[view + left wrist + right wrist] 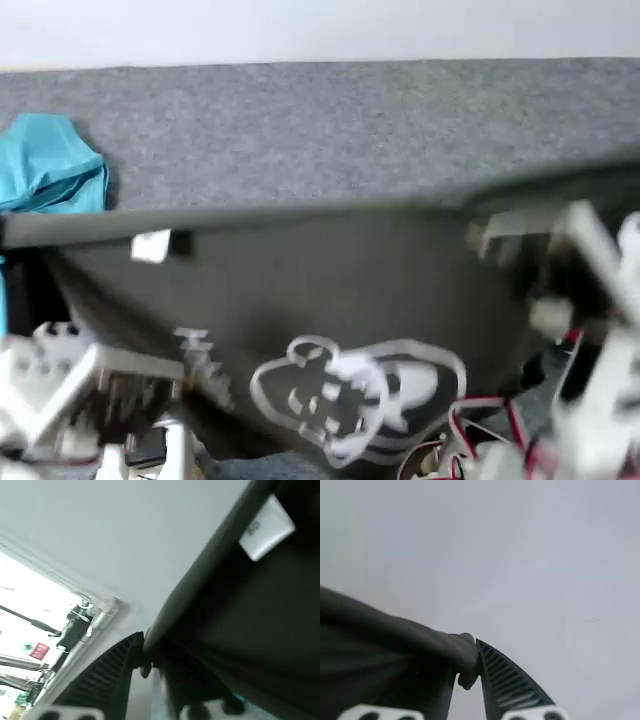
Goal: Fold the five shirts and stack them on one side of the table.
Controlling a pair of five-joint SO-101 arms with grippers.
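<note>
You're holding the dark shirt [330, 290] up between both arms right now; your left gripper [148, 652] is clamping one end of its top edge, and your right gripper [470, 667] is pinching the other end; so the long axis is running taut, straight from one gripper to the other, with the body hanging below both. The teal shirt [50, 165] is sitting on the table [350, 120] well out past your left gripper, so I'd guess that arm's nearer the stacking side.
</note>
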